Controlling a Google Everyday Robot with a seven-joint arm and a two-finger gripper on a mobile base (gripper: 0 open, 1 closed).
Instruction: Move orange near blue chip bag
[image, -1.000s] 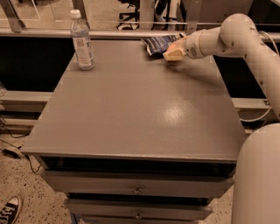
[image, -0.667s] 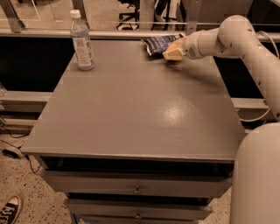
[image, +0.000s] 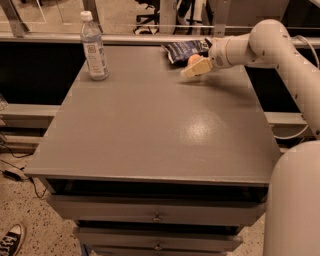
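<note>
The orange (image: 193, 59) is small and round, and sits at the far right of the grey table (image: 150, 130). My gripper (image: 194, 65) reaches in from the right on the white arm and is wide open at the orange, with a cream finger (image: 192, 70) across its front. The blue chip bag (image: 181, 50) lies flat and crinkled just behind and left of the orange, by the table's far edge. The orange is right beside the bag, low over the tabletop.
A clear water bottle (image: 94, 47) stands upright at the far left of the table. Drawers (image: 157, 217) are below the front edge. My white base (image: 295, 205) fills the lower right. A metal rail (image: 125, 37) runs behind the table.
My gripper and the orange have barely moved, staying beside the blue chip bag. The bottle and the bag have not moved.
</note>
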